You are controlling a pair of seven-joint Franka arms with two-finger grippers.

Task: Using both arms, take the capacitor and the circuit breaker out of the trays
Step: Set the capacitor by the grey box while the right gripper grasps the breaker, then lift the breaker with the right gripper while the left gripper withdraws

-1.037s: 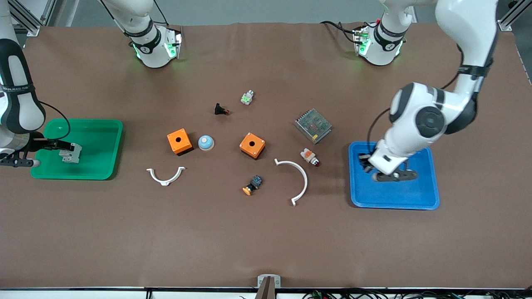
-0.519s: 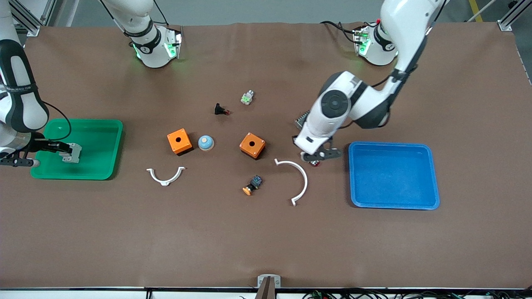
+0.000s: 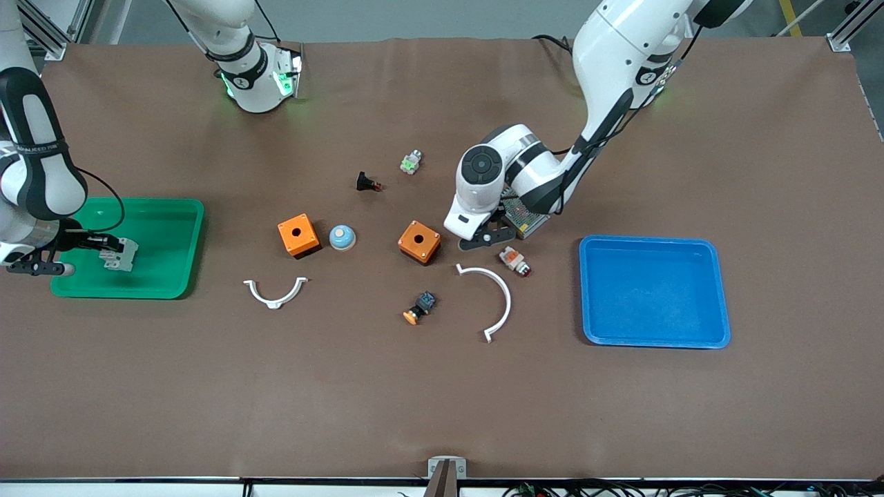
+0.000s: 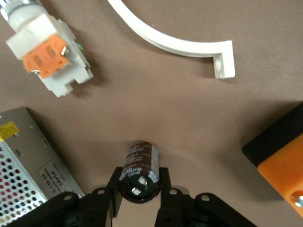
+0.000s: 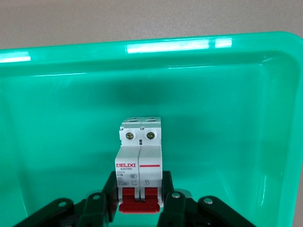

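On my feed the left gripper is pinching the capacitor between its two fingers, dark cylinder with the black end face pointing at the wrist cam. It's hanging over bare table mat between the orange box and the perforated metal power supply, with the white-and-orange push button and the bigger white curved bracket close by. The blue tray sits well apart, toward the left arm's end of the table.

The right gripper is over the green tray at the right arm's end, jaws clamped on the breaker. In the right wrist view the fingers grip it at the red lever end, the Delixi label facing up. I can't tell if the breaker is touching the tray floor or just above it.
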